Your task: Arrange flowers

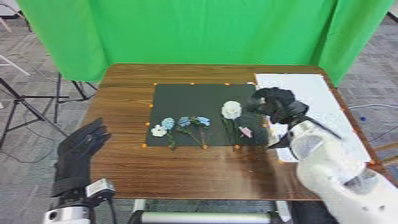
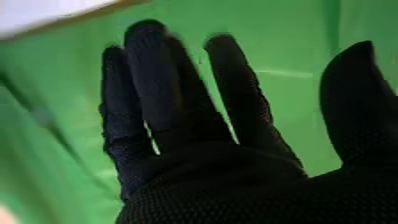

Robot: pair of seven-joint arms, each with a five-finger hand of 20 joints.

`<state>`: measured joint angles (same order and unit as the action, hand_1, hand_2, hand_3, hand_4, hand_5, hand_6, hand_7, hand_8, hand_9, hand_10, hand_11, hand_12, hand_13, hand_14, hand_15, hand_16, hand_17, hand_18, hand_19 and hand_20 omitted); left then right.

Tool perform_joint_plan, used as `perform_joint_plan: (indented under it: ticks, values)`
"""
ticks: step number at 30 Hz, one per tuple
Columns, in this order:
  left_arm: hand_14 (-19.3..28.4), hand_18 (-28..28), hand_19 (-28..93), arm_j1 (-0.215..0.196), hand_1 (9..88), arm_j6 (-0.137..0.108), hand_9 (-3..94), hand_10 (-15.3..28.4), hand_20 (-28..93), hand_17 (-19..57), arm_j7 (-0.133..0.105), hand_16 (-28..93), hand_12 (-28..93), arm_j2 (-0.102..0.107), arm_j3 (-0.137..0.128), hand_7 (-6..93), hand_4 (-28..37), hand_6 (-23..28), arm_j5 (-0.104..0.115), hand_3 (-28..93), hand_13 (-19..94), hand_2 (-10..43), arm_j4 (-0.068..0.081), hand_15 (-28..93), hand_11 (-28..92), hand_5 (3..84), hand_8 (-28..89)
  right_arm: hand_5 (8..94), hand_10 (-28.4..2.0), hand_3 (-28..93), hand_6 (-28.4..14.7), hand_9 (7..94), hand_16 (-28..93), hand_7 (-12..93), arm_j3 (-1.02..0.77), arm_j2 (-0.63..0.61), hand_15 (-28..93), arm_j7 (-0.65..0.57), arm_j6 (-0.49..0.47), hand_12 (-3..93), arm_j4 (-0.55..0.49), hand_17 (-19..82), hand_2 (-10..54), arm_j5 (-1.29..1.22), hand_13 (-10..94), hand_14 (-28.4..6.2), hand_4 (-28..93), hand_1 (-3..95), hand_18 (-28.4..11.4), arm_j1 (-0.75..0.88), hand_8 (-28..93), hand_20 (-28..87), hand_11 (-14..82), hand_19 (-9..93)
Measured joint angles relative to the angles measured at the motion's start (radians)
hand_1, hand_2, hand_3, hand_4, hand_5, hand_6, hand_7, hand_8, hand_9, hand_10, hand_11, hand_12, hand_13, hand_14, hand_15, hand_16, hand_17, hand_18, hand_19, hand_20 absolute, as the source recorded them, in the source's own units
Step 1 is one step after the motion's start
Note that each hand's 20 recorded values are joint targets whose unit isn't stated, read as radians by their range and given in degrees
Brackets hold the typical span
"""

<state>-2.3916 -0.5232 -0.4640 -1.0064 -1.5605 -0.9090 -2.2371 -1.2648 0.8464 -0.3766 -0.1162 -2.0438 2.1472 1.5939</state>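
Over at the left of the tabletop [image 1: 122, 165], the robot's left hand [image 1: 78, 150] hangs with its fingers loosely extended, holding nothing, beside the dark mat [image 1: 191, 92].

On the mat, leftmost, lies a small white flower [image 1: 159, 131], next to a blue flower [image 1: 168, 123] on a stem. Then come two more blue blooms [image 1: 194, 121], heads close together. From where I stand I can't tell whether their stems touch; if they are tangled, lifting one could drag its neighbour out of place.

Further right is the large white flower [image 1: 231, 110], head away from the robot, stem pointing back towards it. The pink flower [image 1: 245, 131] lies just beside that stem, so a careless pinch there might catch both, or sweep the pink one aside.

At the mat's right edge is the right hand [image 1: 278, 102], open and empty, fingers straight and thumb spread. It's close to the big white bloom; dropping too low or swinging inward could knock the head or crush petals. Beyond lies the white sheet [image 1: 309, 95], partly behind the arm.
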Motion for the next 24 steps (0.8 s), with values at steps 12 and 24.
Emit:
perform_joint_plan:
  ticks: [12,24]
  values:
    - [23.9,20.3,55,-0.045,26.0,-0.029,30.3,17.3,3,-10.5,-0.042,-16,5,0.000,-0.063,14.3,-21.0,4.1,0.036,82,19,3.6,0.011,58,32,34.0,-12,44.3,-21.0,86,-7.9,42.2,6,14,-0.329,0.166,44,0.045,0.204,14.5,0.052,6,14.7,-0.574,32,-23.1,-25,11.0,-22.9,0.152,-11,5,13.5,59]
    - [24.2,20.5,55,-0.010,25.9,-0.051,30.3,17.4,4,-10.4,-0.123,-15,5,0.098,-0.116,14.6,-20.9,5.3,0.170,82,19,3.5,0.037,58,31,34.1,-12,44.1,-19.3,88,-6.6,42.4,9,16,-0.178,0.001,42,0.190,0.400,14.4,0.176,5,14.2,-1.030,32,-21.9,-26,12.1,-23.0,0.085,-12,9,14.5,57]
